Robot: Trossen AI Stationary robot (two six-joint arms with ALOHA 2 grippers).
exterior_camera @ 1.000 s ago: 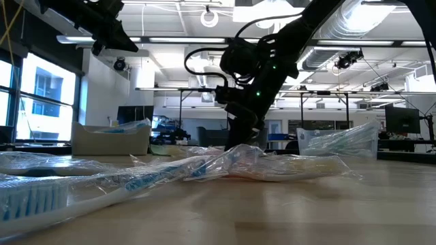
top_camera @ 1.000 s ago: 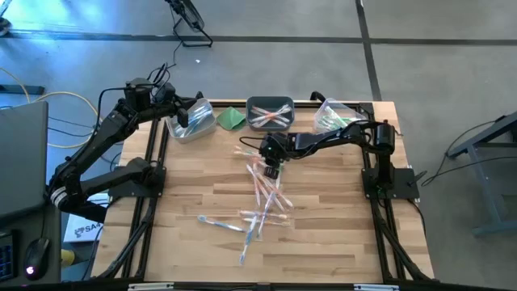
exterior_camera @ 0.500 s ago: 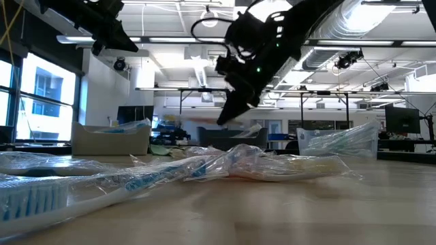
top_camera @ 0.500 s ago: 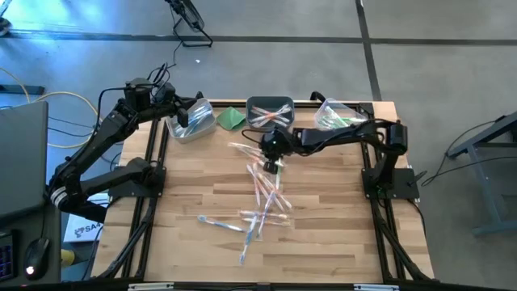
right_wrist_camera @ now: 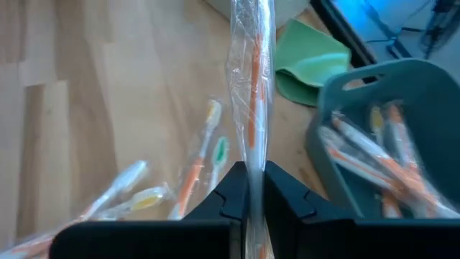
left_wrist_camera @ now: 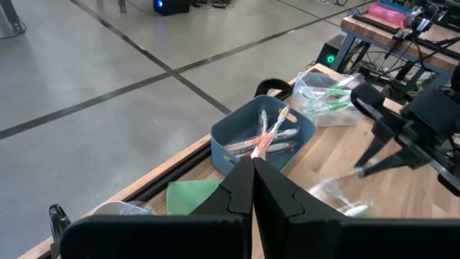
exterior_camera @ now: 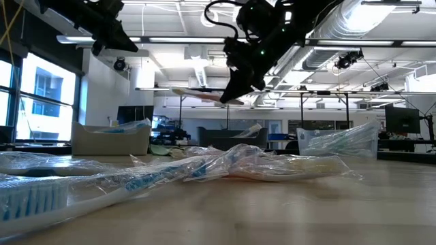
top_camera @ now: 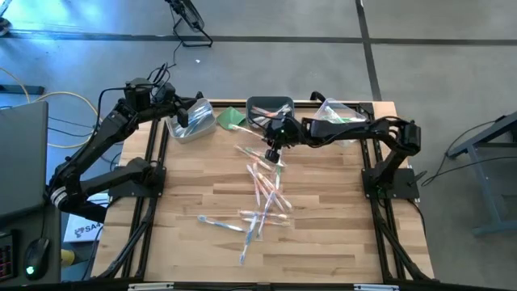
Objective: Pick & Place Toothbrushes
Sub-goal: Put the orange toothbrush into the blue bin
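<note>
One brush: my right tool (top_camera: 273, 152) is clamped on one wrapped orange toothbrush (right_wrist_camera: 253, 86), up in the air.
Where it is: just beside the grey bin (top_camera: 252, 106), on the side by the loose pile, well above the counter (top_camera: 323, 226).
Grey bin: it already has some orange brushes in it.
Loose pile: many more toothbrushes (top_camera: 262, 206) lie on the counter, farther from the grey bin.
Green cloth (top_camera: 232, 118): folded, just beside the grey bin.
My left tool (left_wrist_camera: 251, 176): pressed together, holding nothing, waiting beside the grey bin past the green cloth.
Step now: I think I am carrying this brush to the grey bin.
Next move: get right over the grey bin, then let go so the brush drops inside, not on the rim.
</note>
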